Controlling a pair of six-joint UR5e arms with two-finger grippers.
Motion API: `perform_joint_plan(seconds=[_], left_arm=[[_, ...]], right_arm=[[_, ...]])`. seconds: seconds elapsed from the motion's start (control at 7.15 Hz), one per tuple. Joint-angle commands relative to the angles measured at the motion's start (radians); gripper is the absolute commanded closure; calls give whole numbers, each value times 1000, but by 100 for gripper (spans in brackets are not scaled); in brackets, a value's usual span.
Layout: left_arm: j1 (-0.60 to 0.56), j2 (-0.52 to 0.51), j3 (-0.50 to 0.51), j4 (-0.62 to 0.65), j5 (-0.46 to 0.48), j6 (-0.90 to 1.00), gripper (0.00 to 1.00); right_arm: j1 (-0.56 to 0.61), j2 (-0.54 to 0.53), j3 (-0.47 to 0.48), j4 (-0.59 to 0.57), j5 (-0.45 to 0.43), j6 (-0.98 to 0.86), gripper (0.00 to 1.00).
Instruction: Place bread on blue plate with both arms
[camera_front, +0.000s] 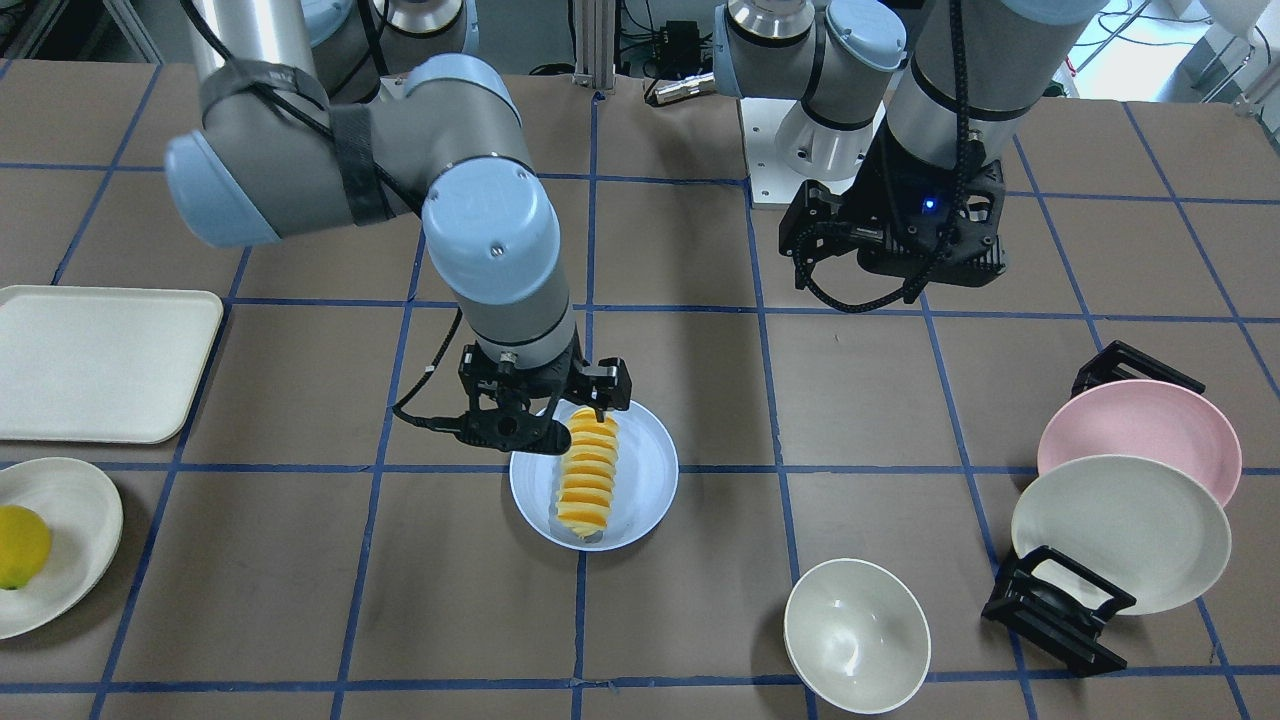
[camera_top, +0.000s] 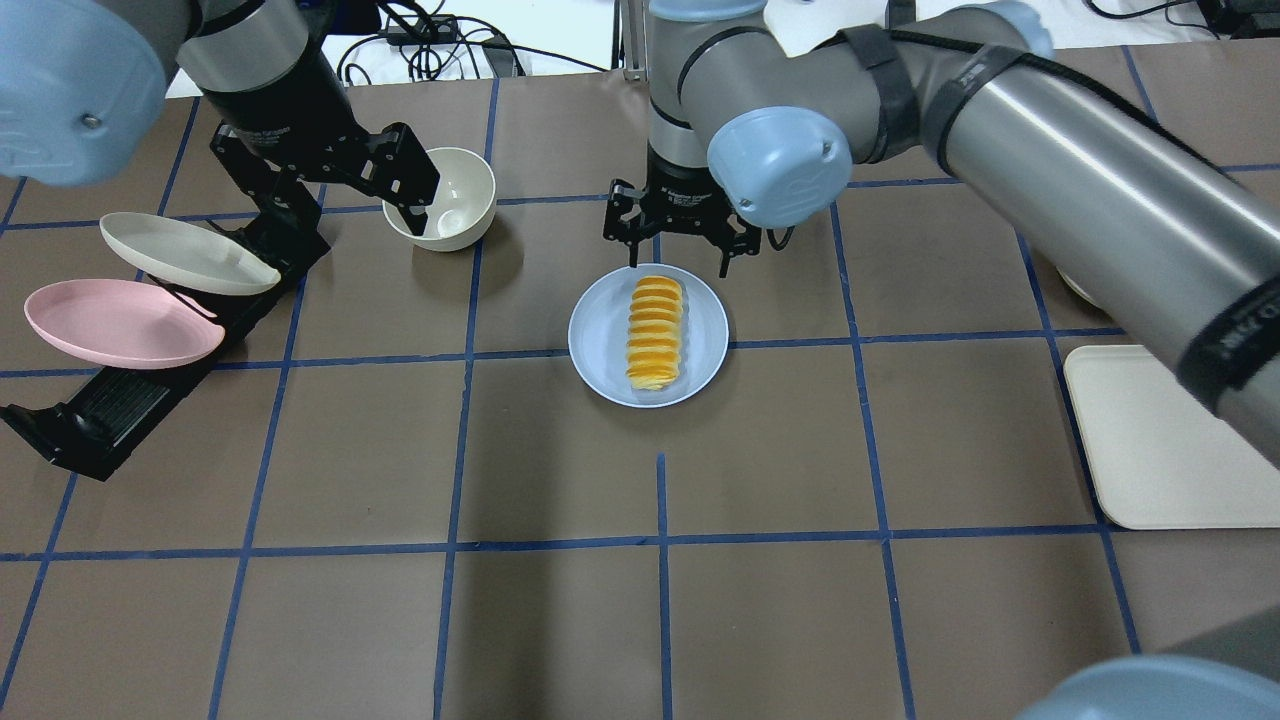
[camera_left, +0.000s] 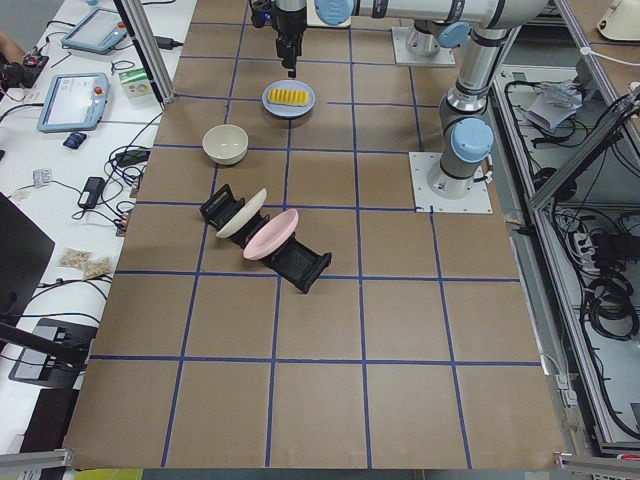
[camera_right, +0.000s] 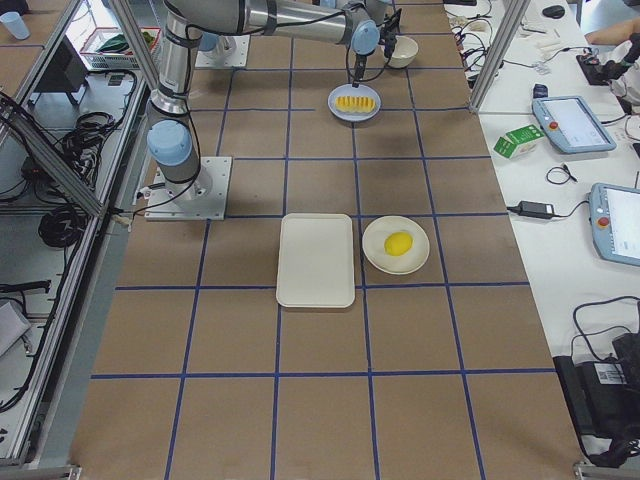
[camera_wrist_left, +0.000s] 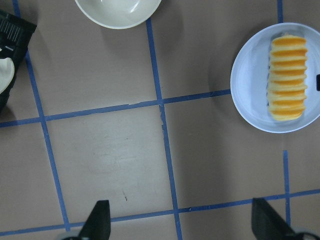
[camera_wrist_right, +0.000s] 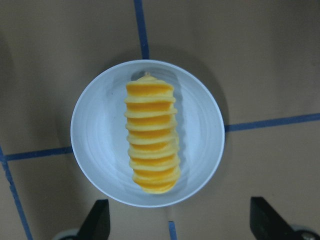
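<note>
On the blue plate (camera_top: 600, 335) near the middle of the surface, the bread (camera_top: 655, 332) lies flat along its length, both ends close to the rim, so the placing looks done. The right claw (camera_wrist_right: 180, 225) hangs above the plate's robot-side edge, fingers spread and empty, with nothing touching the loaf. The left claw (camera_wrist_left: 182, 225) is also released and empty. It sits well apart from the plate, over by the cream bowl (camera_top: 455, 195) and the rack holding the pink plate (camera_top: 120, 322).

The main risk is the retreat. If the right claw dips or sweeps low across the plate as it leaves, a finger could clip the near end of the loaf or the rim. The loaf has little spare plate at either end, so a small push could send it off or slide the light plate. A careless swing of the left arm could knock the bowl or the racked plates.
</note>
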Motion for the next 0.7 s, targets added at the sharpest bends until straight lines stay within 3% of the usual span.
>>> perform_joint_plan(seconds=[0.0,0.14,0.42,0.56], left_arm=[[0,13,0,38,-5,-37,0],[0,16,0,38,-5,-49,0],[0,19,0,37,-7,-60,0],[-1,17,1,38,-7,-95,0]], right_arm=[[-103,-154,5,116,-11,-41,0],[-150,-227,5,164,-17,-116,0],[-221,-311,8,317,-114,-266,2],[-238,-318,41,315,-116,-273,4]])
